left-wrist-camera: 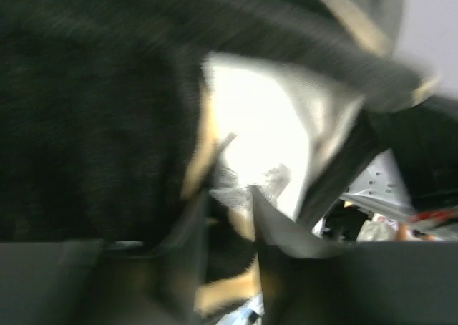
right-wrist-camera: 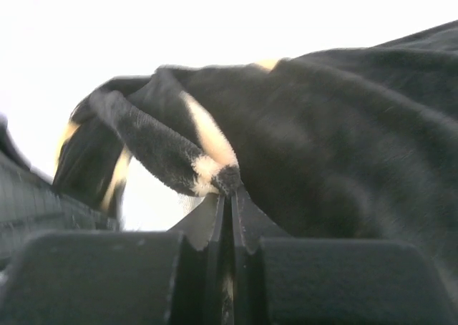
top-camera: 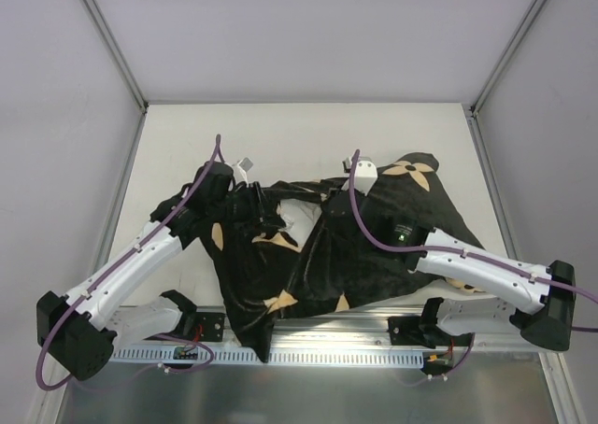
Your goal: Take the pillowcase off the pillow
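Grey walls [top-camera: 75, 88] are seen on three sides of a pale worktop [top-camera: 308, 130]. The pillowcase [top-camera: 374, 261] is spread in a crumpled heap across the middle of it, from the rail [top-camera: 355, 351] at lower centre of the overhead view up to a pointed corner at upper right. Its black pile is marked with tan flower shapes.

The pillow [left-wrist-camera: 261, 117] is almost wholly covered. Only a white patch is exposed through an opening in the fabric, left of centre in the overhead view and at the centre of the left wrist view.

The left arm [top-camera: 140, 256] is stretched in from lower left, and the left jaws are set at the edge of that opening, with white material just off their tips. That view is blurred, but the left jaws are partly open and not holding anything; it cannot be told whether they are closing.

The right arm [top-camera: 476, 267] is laid across the cover from lower right. The right jaws are pressed together, and a rolled black hem with a cream stripe is pinched between their tips, standing up as a fold in the right wrist view.
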Available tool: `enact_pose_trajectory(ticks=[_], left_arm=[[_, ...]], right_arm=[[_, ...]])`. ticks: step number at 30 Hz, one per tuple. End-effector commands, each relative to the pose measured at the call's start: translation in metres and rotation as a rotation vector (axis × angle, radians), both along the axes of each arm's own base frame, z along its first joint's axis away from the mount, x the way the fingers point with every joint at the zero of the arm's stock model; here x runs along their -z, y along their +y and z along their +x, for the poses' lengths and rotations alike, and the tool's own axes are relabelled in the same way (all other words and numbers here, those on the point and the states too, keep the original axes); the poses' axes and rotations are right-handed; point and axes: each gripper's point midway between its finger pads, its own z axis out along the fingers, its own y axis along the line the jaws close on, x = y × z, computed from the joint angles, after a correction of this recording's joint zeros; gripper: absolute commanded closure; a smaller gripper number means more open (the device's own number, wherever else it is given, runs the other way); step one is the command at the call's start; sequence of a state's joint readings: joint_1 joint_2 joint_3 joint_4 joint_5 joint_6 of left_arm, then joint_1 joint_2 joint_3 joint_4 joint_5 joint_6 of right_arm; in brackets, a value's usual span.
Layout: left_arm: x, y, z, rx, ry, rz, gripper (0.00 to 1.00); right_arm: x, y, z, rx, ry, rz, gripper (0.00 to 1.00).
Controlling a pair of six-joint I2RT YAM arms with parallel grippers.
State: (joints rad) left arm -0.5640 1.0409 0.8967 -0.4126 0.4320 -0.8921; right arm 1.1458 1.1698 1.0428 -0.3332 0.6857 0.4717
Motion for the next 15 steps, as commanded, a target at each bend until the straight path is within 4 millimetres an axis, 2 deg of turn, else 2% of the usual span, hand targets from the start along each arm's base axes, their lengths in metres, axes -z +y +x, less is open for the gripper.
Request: enact_pose_trajectory(ticks=[1, 2, 3, 4, 5, 7, 8, 10, 11, 14, 15], left_arm=[[0.03, 0.018, -0.024, 0.033, 0.054, 0.107, 0.77], [0.027, 0.024, -0.028, 0.034, 0.029, 0.111, 0.92], [0.031, 0.031, -0.034, 0.028, 0.045, 0.138, 1.0], [0.03, 0.038, -0.036, 0.014, 0.022, 0.156, 1.0], [0.033, 0.043, -0.038, 0.008, 0.028, 0.174, 1.0], [0.042, 0.054, -0.045, -0.012, 0.052, 0.209, 1.0], [0.048, 0.057, -0.048, -0.016, 0.068, 0.221, 1.0], [0.055, 0.062, -0.051, -0.033, 0.098, 0.239, 1.0], [0.059, 0.066, -0.052, -0.046, 0.108, 0.25, 1.0], [0.058, 0.073, -0.051, -0.094, 0.106, 0.253, 1.0], [0.057, 0.075, -0.05, -0.103, 0.101, 0.249, 1.0]], right_arm=[[-0.016, -0.022, 0.027, 0.114, -0.018, 0.074, 0.99], [-0.016, -0.036, 0.042, 0.163, -0.01, 0.086, 0.99], [-0.016, -0.045, 0.049, 0.191, -0.003, 0.095, 0.99], [-0.021, -0.056, 0.055, 0.221, -0.006, 0.122, 0.99], [-0.023, -0.076, 0.07, 0.284, 0.005, 0.161, 0.99], [-0.036, -0.098, 0.078, 0.335, -0.007, 0.218, 0.99], [-0.041, -0.115, 0.086, 0.385, -0.015, 0.242, 0.99], [-0.052, -0.134, 0.088, 0.439, -0.049, 0.269, 0.99], [-0.063, -0.15, 0.086, 0.477, -0.084, 0.294, 0.99], [-0.074, -0.168, 0.078, 0.495, -0.115, 0.311, 0.99], [-0.071, -0.171, 0.074, 0.495, -0.107, 0.297, 0.99]])
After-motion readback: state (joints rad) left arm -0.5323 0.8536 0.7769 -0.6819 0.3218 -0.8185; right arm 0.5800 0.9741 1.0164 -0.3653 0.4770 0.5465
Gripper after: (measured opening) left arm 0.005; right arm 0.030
